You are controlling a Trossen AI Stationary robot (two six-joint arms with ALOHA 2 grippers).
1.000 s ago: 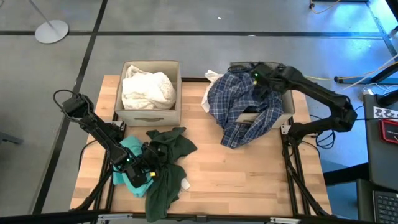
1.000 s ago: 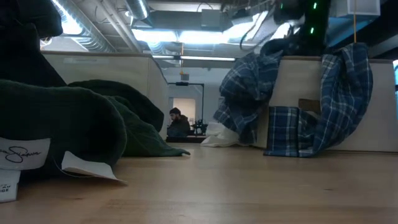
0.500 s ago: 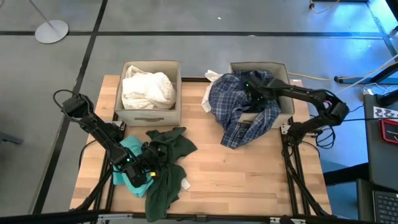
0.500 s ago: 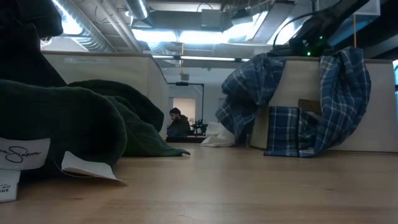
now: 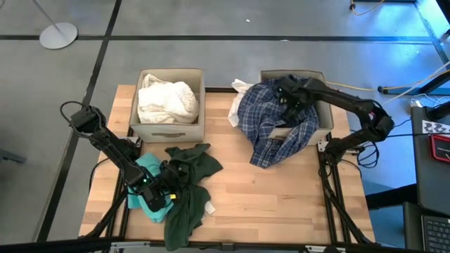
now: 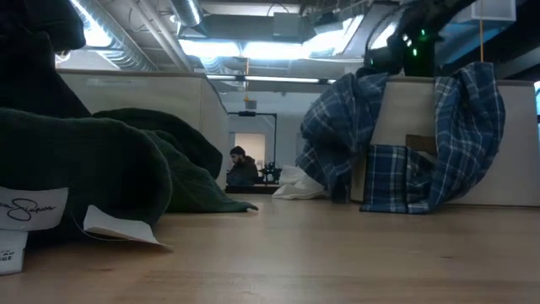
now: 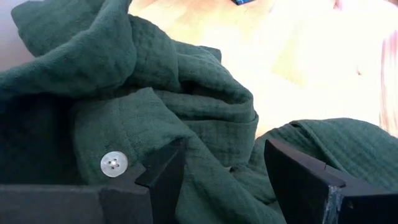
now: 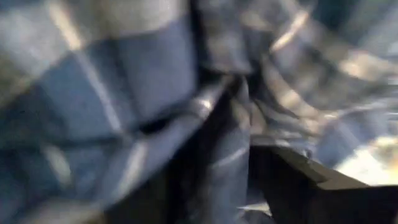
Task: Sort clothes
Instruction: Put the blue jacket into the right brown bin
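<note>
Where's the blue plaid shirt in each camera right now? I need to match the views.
High view: blue plaid shirt draped over the right beige box, under the right gripper.
Low view: hanging down that box's front, right side.
Left wrist view: just a small bit at the top edge.
Right wrist view: fills the picture.
Shared landmark: the box.

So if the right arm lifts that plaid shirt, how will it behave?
Probably floppy: the plaid shirt drapes limply over the right box wall. It'd likely trail and snag on that rim. Folds bunch around the right tool, so it may slip.

place: open-plan office/lab | cues: partition walls [image 6: 143, 97]; exposed ceiling ducts [image 6: 245, 29]; person at desk [image 6: 242, 166]
</note>
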